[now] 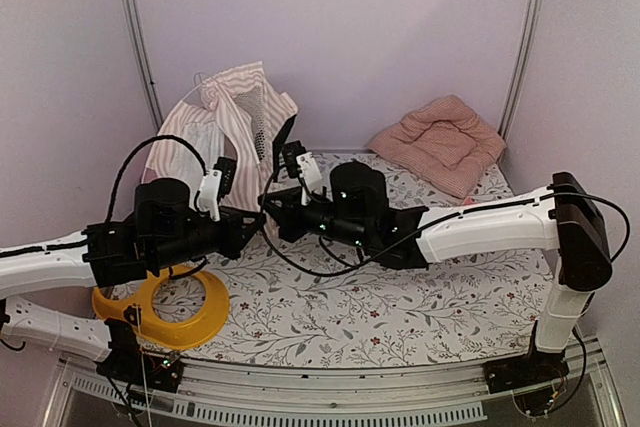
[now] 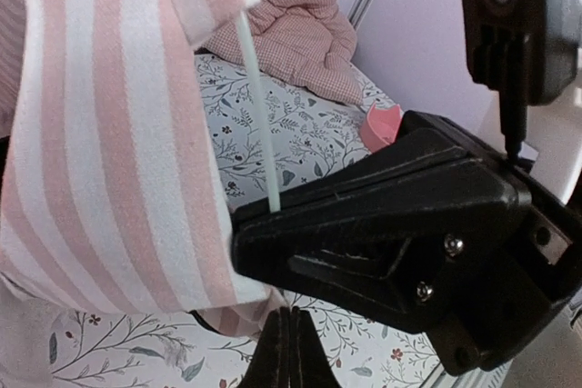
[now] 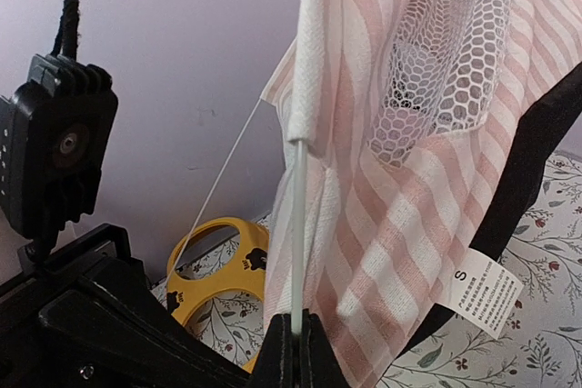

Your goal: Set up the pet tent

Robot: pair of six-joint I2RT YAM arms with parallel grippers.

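Cloth in pink and white stripes, the pet tent (image 1: pixel 235 112) slumps against the back wall at the far left of the flowered table (image 1: pixel 330 317). My right gripper (image 3: pixel 296 347) is clenched on its white pole (image 3: pixel 298 215), which rises from my fingertips into a hem sleeve beside the mesh window (image 3: pixel 446 52). My left gripper (image 2: pixel 289 347) has its fingers pressed together at the cloth's lower edge; whether any cloth is caught between them I cannot tell. A pink cushion (image 1: pixel 440 139) lies far right, well apart
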